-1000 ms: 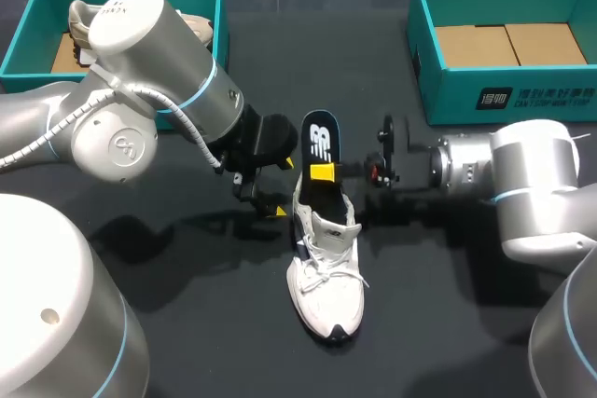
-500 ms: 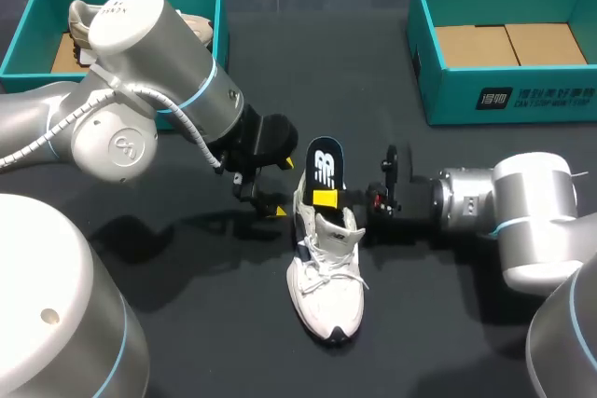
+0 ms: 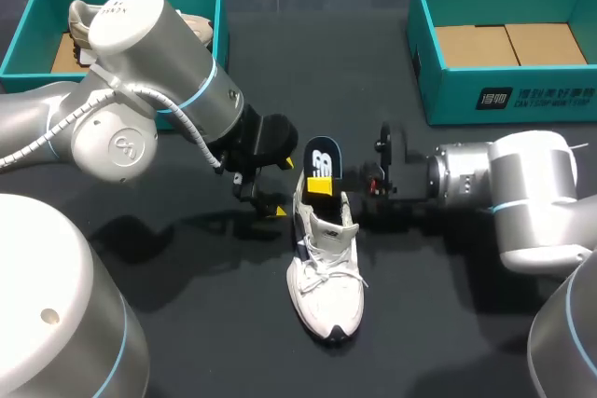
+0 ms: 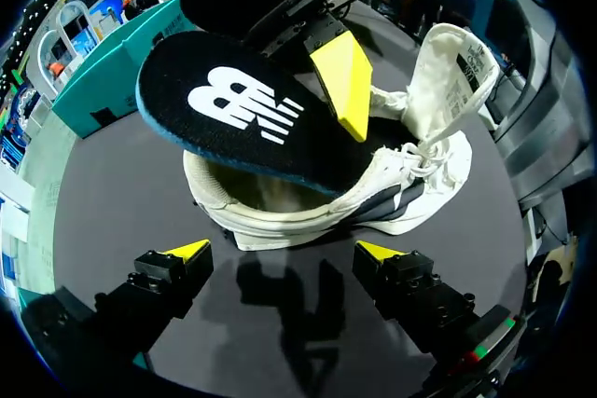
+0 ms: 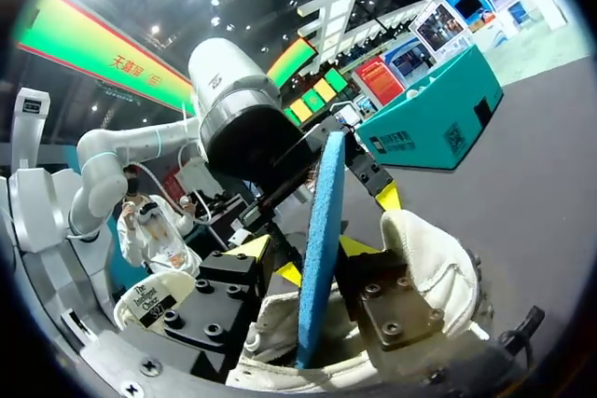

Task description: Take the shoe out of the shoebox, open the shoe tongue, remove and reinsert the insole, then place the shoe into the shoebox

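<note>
**Insole half in the shoe, the box waiting**

The white shoe point(image 3: 326, 277) is out of its box and lies on the dark table point(image 3: 438, 323), toe toward the robot, between the two arms. Its tongue point(image 4: 455, 70) is folded up and forward, leaving the mouth wide open. The right gripper point(image 5: 310, 253) is clamped on the insole point(image 3: 323, 160), one yellow-tipped finger on each face. The insole's front end is down inside the mouth, and its heel end rises clear behind the collar. It is going back in.

The left gripper point(image 4: 283, 251) rests low beside the heel, fingers apart and holding nothing.

The insole is black on top with a white mark and blue underneath, thin and stiff enough to hold its line. By this reading the unboxing and the tongue are done. Seating the insole flat and returning the shoe to a teal shoebox point(image 3: 508, 104) remain.
</note>
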`<state>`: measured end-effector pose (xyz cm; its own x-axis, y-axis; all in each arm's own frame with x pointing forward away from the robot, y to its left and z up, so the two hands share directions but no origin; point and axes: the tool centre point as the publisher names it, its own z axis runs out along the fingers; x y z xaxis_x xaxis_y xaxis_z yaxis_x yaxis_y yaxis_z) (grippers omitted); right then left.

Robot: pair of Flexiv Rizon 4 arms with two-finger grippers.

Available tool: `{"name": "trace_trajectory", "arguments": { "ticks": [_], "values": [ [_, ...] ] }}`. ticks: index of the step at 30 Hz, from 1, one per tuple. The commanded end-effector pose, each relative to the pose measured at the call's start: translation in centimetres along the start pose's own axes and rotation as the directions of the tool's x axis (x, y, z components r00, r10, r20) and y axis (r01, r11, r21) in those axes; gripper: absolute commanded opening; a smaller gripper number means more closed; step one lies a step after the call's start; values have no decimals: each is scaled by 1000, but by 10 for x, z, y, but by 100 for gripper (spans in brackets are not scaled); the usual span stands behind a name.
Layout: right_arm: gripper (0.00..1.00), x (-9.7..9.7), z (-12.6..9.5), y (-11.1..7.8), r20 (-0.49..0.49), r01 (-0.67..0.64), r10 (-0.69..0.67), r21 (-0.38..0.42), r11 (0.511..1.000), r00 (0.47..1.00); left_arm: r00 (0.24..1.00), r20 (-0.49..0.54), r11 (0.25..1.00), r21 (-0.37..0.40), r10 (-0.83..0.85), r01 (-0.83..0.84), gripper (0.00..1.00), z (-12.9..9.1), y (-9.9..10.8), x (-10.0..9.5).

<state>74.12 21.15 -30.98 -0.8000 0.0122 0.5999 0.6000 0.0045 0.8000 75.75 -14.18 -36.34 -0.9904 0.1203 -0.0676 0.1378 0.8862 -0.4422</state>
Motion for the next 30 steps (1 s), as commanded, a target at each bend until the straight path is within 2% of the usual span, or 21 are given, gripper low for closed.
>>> {"name": "trace_trajectory", "arguments": {
  "ticks": [1, 3, 4, 14, 18, 23, 26, 30],
  "values": [
    [33, -3, -3, 8, 9, -4, 4, 13, 1000, 1000, 1000, 1, 1000, -1, 0, 0, 100, 1, 0, 0],
    [18, -5, -3, 9, 10, -7, 7, 15, 1000, 1000, 1000, 1, 1000, -1, 0, 0, 100, 1, 0, 0],
    [0, -6, -4, 9, 11, -11, 11, 14, 1000, 1000, 1000, 1, 1000, -1, 0, 0, 100, 1, 0, 0],
    [0, -11, -3, -11, 10, -88, 88, 3, 996, 996, 1000, 1, 1000, -1, 0, 0, 100, 1, 0, 0],
    [0, -8, -3, -24, 21, -134, 134, 12, 991, 991, 1000, 1, 1000, -1, 0, 0, 100, 1, 0, 0],
    [0, -5, -3, -32, 38, -149, 149, 8, 989, 988, 1000, 1, 1000, -1, 0, 0, 100, 1, 0, 0],
    [20, -2, -2, -28, 41, -119, 119, 15, 993, 992, 1000, 1, 1000, -1, 0, 0, 100, 1, 0, 0],
    [40, 2, 1, -16, 41, -70, 69, 31, 997, 997, 1000, 1, 1000, -1, 0, 0, 100, 1, 0, 0]
  ]
}}
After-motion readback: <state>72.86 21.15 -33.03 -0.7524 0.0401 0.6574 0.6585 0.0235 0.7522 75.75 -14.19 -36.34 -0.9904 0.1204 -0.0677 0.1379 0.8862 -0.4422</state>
